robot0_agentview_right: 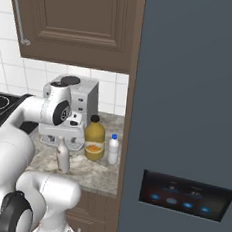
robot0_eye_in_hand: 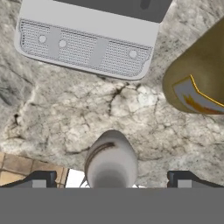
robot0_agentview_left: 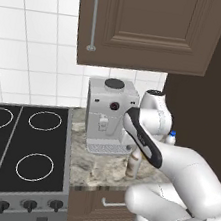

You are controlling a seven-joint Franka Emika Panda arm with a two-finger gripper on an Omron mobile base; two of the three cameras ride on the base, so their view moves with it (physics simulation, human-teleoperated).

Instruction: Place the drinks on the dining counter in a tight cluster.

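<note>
Fingertips of the gripper [robot0_eye_in_hand: 109, 178] stand wide apart at the bottom of the hand view, one on each side of the slim beige bottle [robot0_eye_in_hand: 110, 161], whose rounded top sits between them without either tip touching it. That bottle [robot0_agentview_right: 63, 155] stands upright near the front edge of the small marbled counter [robot0_agentview_right: 97, 174], just in front of the coffee machine's grated drip tray [robot0_eye_in_hand: 83, 50]. In the left base view the same bottle [robot0_agentview_left: 133, 163] shows beside the arm's dark-banded forearm, which reaches over it from the right. Just beyond and to the bottle's right stands the mustard-yellow jug [robot0_agentview_right: 94, 140] with its black cap, upright, and its labelled flank [robot0_eye_in_hand: 199, 76] appears at the right edge of the hand view. Close beside the jug, nearer the tall grey panel, is the small white bottle [robot0_agentview_right: 113, 150] with a blue cap, also upright. Behind them all sits the silver coffee machine [robot0_agentview_left: 110, 113] against the white tiled wall [robot0_agentview_left: 30, 54], under a brown cabinet [robot0_agentview_left: 146, 27]. A black stovetop [robot0_agentview_left: 17, 151] lies to the left of the counter.
</note>
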